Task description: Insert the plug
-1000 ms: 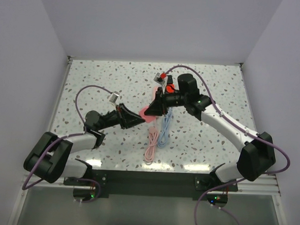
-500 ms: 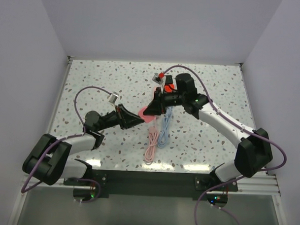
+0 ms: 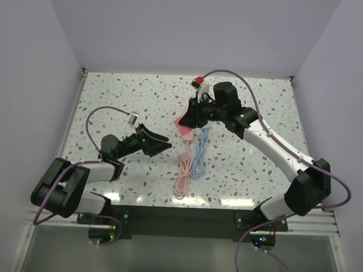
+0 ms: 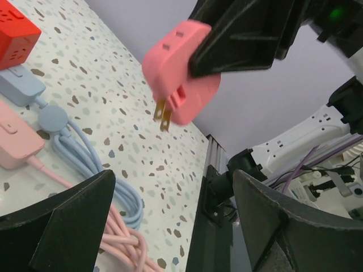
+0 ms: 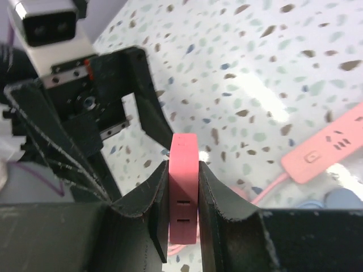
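Carrying step, plug not yet seated. Right gripper [image 5: 182, 187] pinches the pink plug [image 5: 183, 153] flat between its fingers, held in the air above the table [image 3: 111, 98], prongs [image 4: 163, 116] bare. Left gripper [image 4: 173, 178] spread, empty, close by. Pink power strip [image 5: 323, 144] lies on the table, apart from the plug. Next, likely: line the prongs up with a socket, then press straight in.

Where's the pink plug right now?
In the top view, the pink plug is held off the table between the fingers of the right gripper, near the pink power strip.
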`<state>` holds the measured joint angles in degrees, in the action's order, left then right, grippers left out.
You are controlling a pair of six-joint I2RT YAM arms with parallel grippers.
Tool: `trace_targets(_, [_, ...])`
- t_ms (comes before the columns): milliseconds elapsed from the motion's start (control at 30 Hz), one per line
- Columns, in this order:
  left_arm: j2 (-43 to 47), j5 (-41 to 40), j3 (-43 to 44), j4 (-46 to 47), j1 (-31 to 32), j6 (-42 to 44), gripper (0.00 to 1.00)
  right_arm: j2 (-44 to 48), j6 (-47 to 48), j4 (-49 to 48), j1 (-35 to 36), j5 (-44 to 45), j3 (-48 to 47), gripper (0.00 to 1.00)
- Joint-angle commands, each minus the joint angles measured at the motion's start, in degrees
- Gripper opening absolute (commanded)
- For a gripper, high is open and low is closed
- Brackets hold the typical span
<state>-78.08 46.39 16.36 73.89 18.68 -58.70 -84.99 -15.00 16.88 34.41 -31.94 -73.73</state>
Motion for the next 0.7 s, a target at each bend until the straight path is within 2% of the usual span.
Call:
trace_targets(0, [0.65, 0.28, -2.03, 31.26, -1.36, 4.28, 0.90, 0.89, -1.17, 4.98, -0.31, 13.38, -6.58, 0.00])
trace_targets(67, [1.53, -1.82, -2.91, 27.21, -1.45, 9.01, 0.90, -0.96, -0.99, 6.75, 0.04, 20.38, -7.74, 0.00])
trace_targets(167, [2.49, -4.55, -3.26, 19.82, -1.45, 14.64, 0.90, -3.33, -0.99, 7.90, 0.48, 23.33, -8.18, 0.00])
trace_targets(267, [1.45, -5.70, -2.22, 19.45, -1.45, 15.37, 0.90, -4.74, -1.69, 6.50, 0.74, 20.00, -7.65, 0.00])
trace_targets(400, [-2.33, -4.03, -0.72, 31.54, -1.45, 9.23, 0.90, -4.66, -2.48, 3.87, 0.83, 9.92, -6.52, 0.00])
trace_targets(467, [-5.04, -3.50, 0.33, 34.64, -1.45, 6.24, 0.90, -3.87, -3.19, 2.37, 0.74, 6.12, -5.81, 0.00])
trace_targets(667, [-5.51, -4.12, 2.88, 34.75, -1.45, 5.00, 0.90, -1.58, -5.38, -2.03, 0.74, -2.76, -4.05, 0.00])
